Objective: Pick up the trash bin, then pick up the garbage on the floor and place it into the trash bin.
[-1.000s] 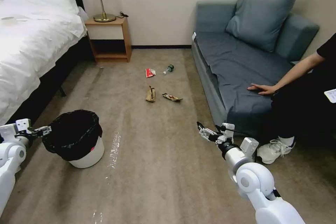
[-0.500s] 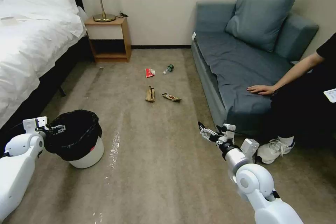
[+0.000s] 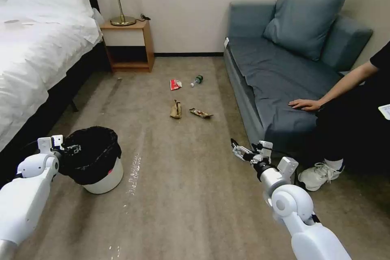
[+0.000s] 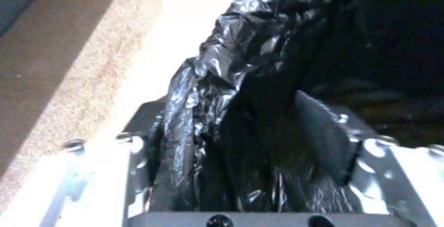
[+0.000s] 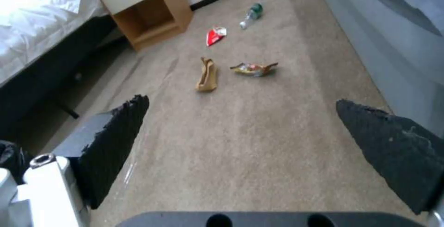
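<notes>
Over the last second the left gripper (image 3: pixel 73 149) has swung in from beside the trash bin (image 3: pixel 99 176) onto its near rim, and its fingers (image 4: pixel 324 140) now straddle the black liner (image 4: pixel 222 92), one inside and one outside, not visibly clamped. The bin stands on the floor (image 3: pixel 183 178) near the bed. The grab looks imminent. The right gripper (image 3: pixel 237 152) waits wide open and empty, facing the garbage (image 3: pixel 176 109) mid-floor.
</notes>
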`<state>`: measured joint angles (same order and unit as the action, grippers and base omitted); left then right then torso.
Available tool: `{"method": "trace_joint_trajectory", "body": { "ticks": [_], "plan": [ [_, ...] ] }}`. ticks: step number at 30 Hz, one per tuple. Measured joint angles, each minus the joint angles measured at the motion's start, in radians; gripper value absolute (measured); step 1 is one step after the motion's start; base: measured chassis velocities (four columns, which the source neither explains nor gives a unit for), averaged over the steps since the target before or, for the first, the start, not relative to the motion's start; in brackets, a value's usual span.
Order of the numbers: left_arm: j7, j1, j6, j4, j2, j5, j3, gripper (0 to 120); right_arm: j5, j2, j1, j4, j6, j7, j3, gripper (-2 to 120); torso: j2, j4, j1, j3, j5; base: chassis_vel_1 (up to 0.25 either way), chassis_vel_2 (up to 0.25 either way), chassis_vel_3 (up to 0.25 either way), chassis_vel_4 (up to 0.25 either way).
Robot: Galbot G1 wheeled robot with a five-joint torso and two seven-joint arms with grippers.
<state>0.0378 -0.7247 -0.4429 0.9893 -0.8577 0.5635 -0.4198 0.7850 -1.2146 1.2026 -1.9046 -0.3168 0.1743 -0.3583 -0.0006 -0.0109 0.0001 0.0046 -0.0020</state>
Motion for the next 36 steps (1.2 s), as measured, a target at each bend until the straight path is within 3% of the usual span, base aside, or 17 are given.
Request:
{"method": "trace_joint_trajectory", "body": {
  "ticks": [1, 5, 7, 10, 11, 12, 13, 15, 27, 29, 36],
  "plan": [
    [0.002, 0.002, 0.005, -0.005, 0.002, 0.0, -0.001, 53, 0.006, -0.002, -0.007, 0.004, -0.001, 0.004, 0.003, 100, 0.0, -0.0002, 0.0, 0.0, 0.0001, 0.0, 0.0, 0.0, 0.0],
    [0.003, 0.003, 0.014, -0.008, 0.003, 0.0, -0.003, 45, 0.017, -0.004, -0.016, 0.006, -0.003, 0.01, 0.006, 100, 0.0, 0.0, 0.0, 0.0, 0.0002, 0.0, 0.0, 0.0, 0.0],
    [0.003, 0.003, 0.035, -0.009, 0.0, -0.006, -0.006, 32, 0.026, -0.004, -0.029, 0.01, -0.005, 0.012, 0.009, 100, 0.0, 0.0005, 0.0, 0.0, 0.0005, 0.0, 0.0, 0.0, 0.0],
    [0.003, 0.002, 0.044, -0.009, -0.002, -0.01, -0.007, 29, 0.028, -0.004, -0.033, 0.012, -0.005, 0.013, 0.01, 100, 0.0, 0.0005, 0.0, 0.0, 0.0006, 0.0, 0.0, 0.0, 0.0],
    [0.004, 0.001, 0.058, -0.004, -0.006, -0.011, -0.009, 20, 0.029, -0.003, -0.035, 0.013, -0.006, 0.013, 0.01, 100, 0.0, 0.0007, 0.0, 0.0, 0.001, 0.0, 0.0, 0.0, 0.0],
    [0.004, 0.001, 0.058, -0.004, -0.006, -0.011, -0.009, 20, 0.029, -0.003, -0.035, 0.013, -0.006, 0.013, 0.01, 100, 0.0, 0.0007, 0.0, 0.0, 0.001, 0.0, 0.0, 0.0, 0.0],
    [0.003, -0.001, 0.069, 0.003, -0.007, -0.012, -0.01, 12, 0.029, -0.002, -0.035, 0.013, -0.006, 0.013, 0.01, 100, 0.0, 0.0004, 0.0, 0.0, 0.0006, 0.0, 0.0, 0.0, 0.0],
    [-0.003, -0.004, 0.084, 0.021, -0.007, -0.011, -0.011, 8, 0.029, 0.002, -0.031, 0.011, -0.006, 0.013, 0.008, 100, 0.0, -0.0003, 0.0, 0.0, 0.0009, 0.0, 0.0, 0.0, 0.0],
    [-0.044, -0.035, 0.101, 0.132, 0.02, 0.017, -0.01, 5, 0.03, 0.023, -0.006, -0.014, -0.005, 0.011, -0.01, 100, 0.0, 0.0004, 0.0, 0.0, 0.0006, 0.0, 0.0, 0.0, 0.0],
    [-0.058, -0.066, 0.095, 0.204, 0.059, 0.024, -0.016, 5, 0.03, 0.031, 0.008, -0.023, -0.003, 0.01, -0.017, 100, 0.0, 0.0005, 0.0, 0.0, 0.0011, 0.0, 0.0, 0.0, 0.0],
    [-0.08, -0.121, 0.078, 0.343, 0.114, 0.053, -0.043, 5, 0.039, 0.039, 0.024, -0.037, 0.003, -0.002, -0.027, 100, 0.0, 0.0007, 0.0, 0.0, 0.0012, 0.0, 0.0, 0.0, 0.0]
  ]
}}
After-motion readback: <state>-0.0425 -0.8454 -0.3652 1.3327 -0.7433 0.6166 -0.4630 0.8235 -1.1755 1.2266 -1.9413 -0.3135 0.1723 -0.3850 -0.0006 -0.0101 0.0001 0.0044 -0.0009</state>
